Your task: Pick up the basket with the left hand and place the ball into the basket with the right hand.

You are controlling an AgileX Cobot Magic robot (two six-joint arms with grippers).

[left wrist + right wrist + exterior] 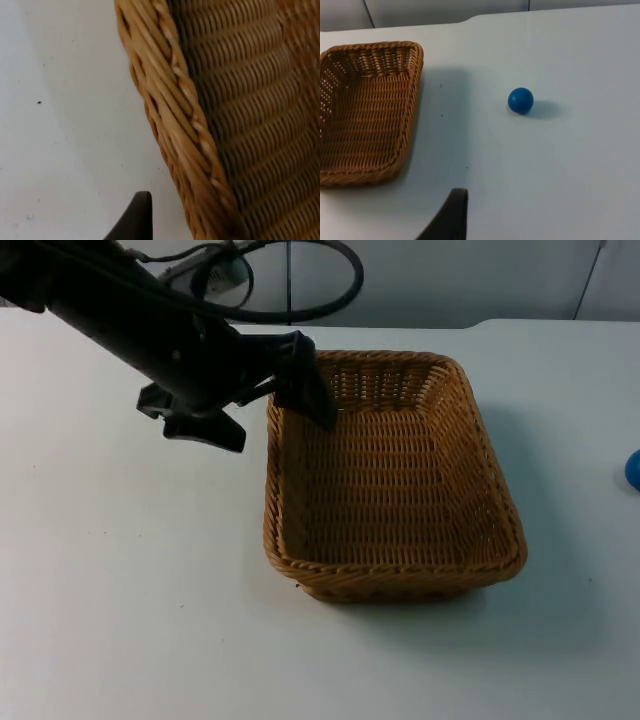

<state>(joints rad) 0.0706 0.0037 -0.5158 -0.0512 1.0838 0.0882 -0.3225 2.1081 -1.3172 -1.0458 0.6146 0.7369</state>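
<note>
The brown wicker basket (282,530) stands empty on the white table. My left gripper (283,433) is open and straddles the basket's left rim (175,115) near the far corner. One finger (315,400) is inside the basket and the other (205,430) is outside over the table. A strip of bare table shows between the outer fingertip (135,220) and the rim. The blue ball (633,470) rests on the table to the right, well apart from the basket (415,65). My right gripper (451,217) waits above the table, short of the ball (520,100).
The grey partition wall (450,280) closes the table at the back. Open white table lies between the basket and the ball and in front of the basket.
</note>
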